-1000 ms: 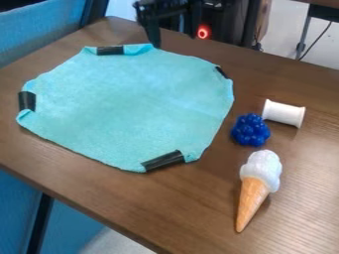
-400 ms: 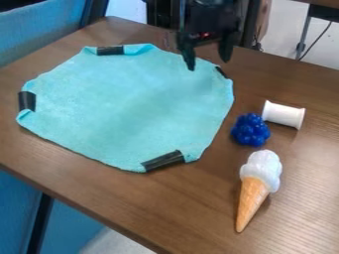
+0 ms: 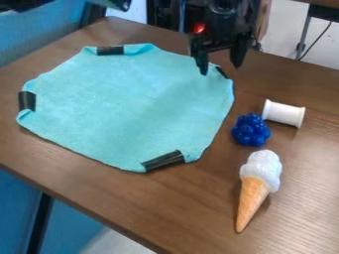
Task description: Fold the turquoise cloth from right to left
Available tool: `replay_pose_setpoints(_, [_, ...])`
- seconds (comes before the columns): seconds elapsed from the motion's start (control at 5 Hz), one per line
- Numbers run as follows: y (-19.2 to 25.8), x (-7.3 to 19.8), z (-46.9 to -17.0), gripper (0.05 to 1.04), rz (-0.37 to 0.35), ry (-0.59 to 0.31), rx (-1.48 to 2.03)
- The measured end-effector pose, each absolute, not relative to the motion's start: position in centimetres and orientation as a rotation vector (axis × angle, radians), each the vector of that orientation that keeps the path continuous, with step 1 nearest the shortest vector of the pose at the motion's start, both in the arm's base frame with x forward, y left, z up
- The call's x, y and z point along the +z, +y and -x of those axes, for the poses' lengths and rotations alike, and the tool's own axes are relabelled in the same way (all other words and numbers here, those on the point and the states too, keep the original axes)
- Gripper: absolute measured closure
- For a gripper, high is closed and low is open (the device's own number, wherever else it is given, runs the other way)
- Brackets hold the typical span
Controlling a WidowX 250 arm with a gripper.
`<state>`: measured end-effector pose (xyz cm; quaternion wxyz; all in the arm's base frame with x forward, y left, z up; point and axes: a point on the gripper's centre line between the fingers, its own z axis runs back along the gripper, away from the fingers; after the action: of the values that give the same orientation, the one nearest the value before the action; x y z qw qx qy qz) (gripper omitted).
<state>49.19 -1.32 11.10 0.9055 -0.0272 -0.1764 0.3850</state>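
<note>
A: One black gripper [image 3: 220, 68] near the far-right corner of that teal cloth [image 3: 126, 104], fingers [image 3: 238, 52] spread open?

B: Yep, they're apart. Cloth's on the desk [image 3: 165, 208], black strips [image 3: 110, 50] around its edge, left of the white spool [image 3: 284, 113], blue cluster [image 3: 250, 130] and ice cream cone [image 3: 255, 184].

Bright daylight; soft shadows; slight blur

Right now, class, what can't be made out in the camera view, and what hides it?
In the camera view:
- Table beneath the cloth: covered.
- Arm, upper part: cut off by the top edge.
- Table's right side: cut off by the edge.
- Ice cream cone, underside: hidden by its top.
</note>
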Motion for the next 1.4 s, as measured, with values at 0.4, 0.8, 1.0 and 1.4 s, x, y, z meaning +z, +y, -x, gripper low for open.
replay_pose_setpoints(0.4, [-0.9,8.9,-48.3,0.356,0.016,-0.364,0.788])
replay_pose_setpoints(0.8, [-0.6,8.7,-47.4,0.891,0.01,-0.369,0.784])
replay_pose_setpoints(1.0, [-0.1,9.4,-47.0,1.001,0.045,-0.342,0.785])
replay_pose_setpoints(1.4, [3.2,16.0,-44.1,1.015,0.14,-0.404,0.823])
